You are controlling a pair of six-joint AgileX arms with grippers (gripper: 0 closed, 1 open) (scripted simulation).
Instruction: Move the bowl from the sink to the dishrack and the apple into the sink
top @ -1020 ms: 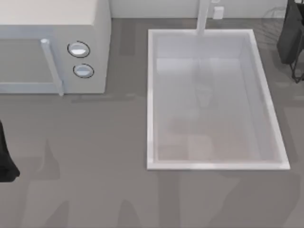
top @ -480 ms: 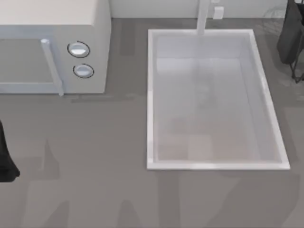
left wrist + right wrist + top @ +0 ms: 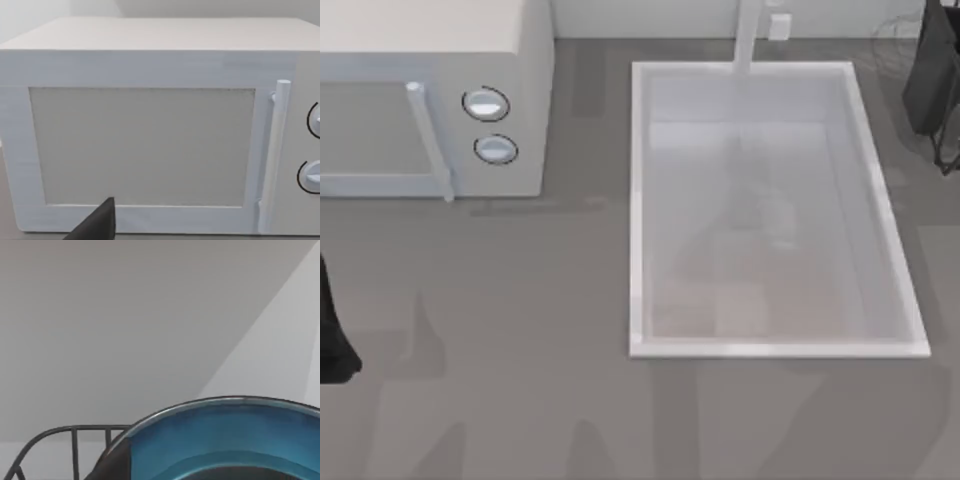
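Bowl [image 3: 225, 440], blue and glossy with its thin rim catching the light, sits right up against my right arm's wrist camera, so I judge it is carried at the right pincer, off the counter [image 3: 520, 400]. Whether that pincer is clamped on the bowl I cannot tell. Just past the bowl's rim, on the far side from the pincer, a curved run of the dishrack [image 3: 75, 432] shows its dark wire, with plain wall behind it. From above, the dishrack stands at the counter's far right corner, with faint wires, well apart from the sink [image 3: 635, 200].

The step in hand, as I read it, is setting the bowl into the rack. To do it well I would bring the bowl's centre over the wire frame before descending, hold it level so the rim does not snag a wire, and come down slowly. I would let go only once the bowl bears on the rack, then back straight up.

The left pincer [image 3: 97, 225] waits parked at the counter's left edge, facing the microwave [image 3: 150, 140] door. I cannot tell its state either.
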